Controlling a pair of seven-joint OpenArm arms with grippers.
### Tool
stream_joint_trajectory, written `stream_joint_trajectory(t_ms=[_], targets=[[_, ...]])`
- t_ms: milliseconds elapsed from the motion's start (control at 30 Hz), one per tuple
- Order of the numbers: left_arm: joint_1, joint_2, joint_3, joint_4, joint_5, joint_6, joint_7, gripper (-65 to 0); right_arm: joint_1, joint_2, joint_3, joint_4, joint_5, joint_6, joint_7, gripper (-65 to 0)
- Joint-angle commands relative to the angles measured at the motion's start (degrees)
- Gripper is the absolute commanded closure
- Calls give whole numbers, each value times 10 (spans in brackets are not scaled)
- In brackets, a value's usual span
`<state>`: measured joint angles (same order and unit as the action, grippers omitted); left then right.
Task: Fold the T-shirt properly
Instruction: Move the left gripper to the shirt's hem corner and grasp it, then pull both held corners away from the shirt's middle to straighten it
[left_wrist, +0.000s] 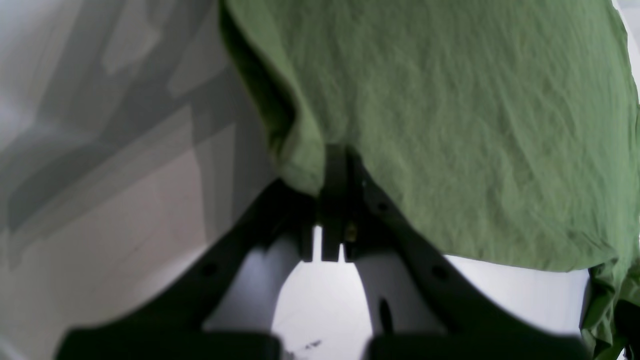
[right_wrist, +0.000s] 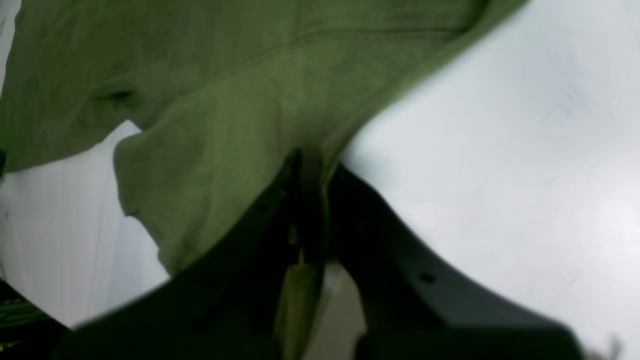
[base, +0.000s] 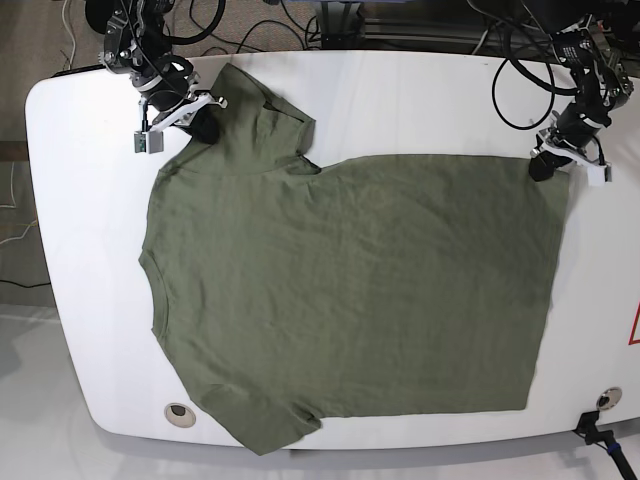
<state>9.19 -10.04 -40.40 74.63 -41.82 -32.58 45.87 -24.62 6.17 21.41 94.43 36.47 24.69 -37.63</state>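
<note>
The olive-green T-shirt (base: 350, 290) lies spread flat on the white table (base: 420, 100), neck to the left and hem to the right. One sleeve points to the far edge, the other hangs at the near edge. My left gripper (base: 545, 165) is shut on the far hem corner. In the left wrist view its jaws (left_wrist: 334, 170) pinch the fabric edge (left_wrist: 450, 125), slightly lifted off the table. My right gripper (base: 205, 128) is shut on the far sleeve by the shoulder. In the right wrist view it (right_wrist: 310, 170) clamps the cloth's edge (right_wrist: 225, 100).
Black cables (base: 520, 70) lie along the table's far edge behind both arms. Round fittings sit at the near left (base: 178, 412) and near right (base: 607, 398) corners. The near sleeve (base: 265, 430) reaches the table's front edge.
</note>
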Motion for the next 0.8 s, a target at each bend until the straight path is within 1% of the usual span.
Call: stream_joint_trajectory(t_ms=[0,300,467,533,600,767], targets=[[-4,-9,-3,11,-6,-2,-1,0,-4,4,3,3,-8,-4,3,-10],[-1,-9,-3,13,-7,-3,-1,0,-10,4,3,3,-8,-5,4,0],[17,-10,-1,61,-6,-4,-1,0,-14,4,3,3,-8,-5,4,0],[21,-10,-1,73,-6,-4,-1,0,-25,4,3,4,-8,-4,10,0],[25,-10,-1,80,-6,-4,-1,0,-34,4,3,7,-8,-4,28,0],[47,-11,-1,81,-6,-5,-1,0,-65,4,3,42,-8,-3,33,0]])
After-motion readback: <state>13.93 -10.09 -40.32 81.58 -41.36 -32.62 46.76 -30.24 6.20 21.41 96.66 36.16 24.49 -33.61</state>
